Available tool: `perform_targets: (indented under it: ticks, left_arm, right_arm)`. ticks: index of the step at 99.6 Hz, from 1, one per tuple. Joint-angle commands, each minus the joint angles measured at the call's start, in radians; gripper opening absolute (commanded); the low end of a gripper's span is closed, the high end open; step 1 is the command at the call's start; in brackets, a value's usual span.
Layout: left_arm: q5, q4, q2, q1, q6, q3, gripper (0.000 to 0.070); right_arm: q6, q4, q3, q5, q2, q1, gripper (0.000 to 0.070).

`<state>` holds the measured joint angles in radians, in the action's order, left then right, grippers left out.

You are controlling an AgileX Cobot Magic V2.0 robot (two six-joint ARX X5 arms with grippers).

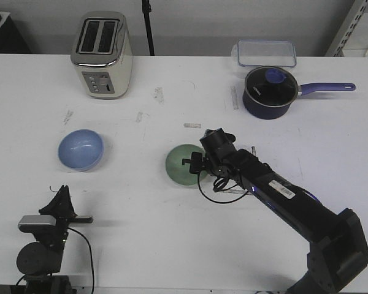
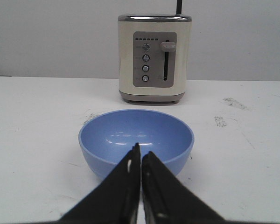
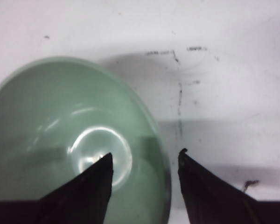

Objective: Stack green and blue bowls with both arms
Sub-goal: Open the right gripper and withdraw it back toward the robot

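The blue bowl (image 1: 80,149) sits upright on the white table at the left; it also shows in the left wrist view (image 2: 136,140). My left gripper (image 1: 62,195) is held above the table at the front left, short of that bowl, shut and empty (image 2: 140,156). The green bowl (image 1: 183,164) sits near the table's middle and fills much of the right wrist view (image 3: 60,140). My right gripper (image 1: 196,164) is open over the bowl's right rim (image 3: 144,156), one finger above the inside, the other outside the rim.
A cream toaster (image 1: 102,54) stands at the back left. A dark navy saucepan (image 1: 270,92) with a purple handle and a clear lidded box (image 1: 265,52) stand at the back right. The table's front edge runs near my left arm.
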<state>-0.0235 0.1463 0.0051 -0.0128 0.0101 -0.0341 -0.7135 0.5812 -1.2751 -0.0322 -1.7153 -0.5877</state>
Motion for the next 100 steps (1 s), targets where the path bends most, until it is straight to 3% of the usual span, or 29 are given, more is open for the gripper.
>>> perform_targets:
  ticks: [1,16,39,50,57,69,76,88,100]
  left_arm:
    - [0.0,0.012,-0.002,-0.002,0.002,0.022,0.0001]
    - [0.0,0.012,-0.002,-0.002,0.002,0.022,0.0001]
    - [0.0,0.012,-0.002,-0.002,0.002,0.022,0.0001]
    - [0.0,0.012,-0.002,-0.002,0.002,0.022,0.0001]
    - [0.0,0.012,-0.002,-0.002,0.002,0.022,0.0001]
    - [0.0,0.012,-0.002,-0.002,0.002,0.022,0.0001]
    - [0.0,0.012,-0.002,-0.002,0.002,0.022,0.0001]
    - [0.0,0.012,-0.002,-0.002,0.002,0.022,0.0001]
    - [0.0,0.012,-0.002,-0.002,0.002,0.022,0.0001]
  right_arm:
    - [0.017,-0.012,-0.023,0.011,0.009,-0.006,0.0466]
    - [0.103,-0.013,-0.023,0.016,0.056,0.009,0.0467]
    - [0.204,-0.013,-0.017,0.09,0.154,0.06,0.0466]
    - [0.304,-0.034,-0.001,0.119,0.203,0.106,0.0451]
    - [0.392,-0.077,0.026,0.119,0.237,0.14,0.0388]
    - [0.546,-0.186,0.104,0.117,0.314,0.194,0.02]
    - [0.632,-0.249,0.16,0.115,0.365,0.22,0.0126]
    - [0.713,-0.36,0.259,0.111,0.451,0.276,0.0045]
    - [0.716,-0.468,0.37,0.108,0.54,0.354,0.0019]
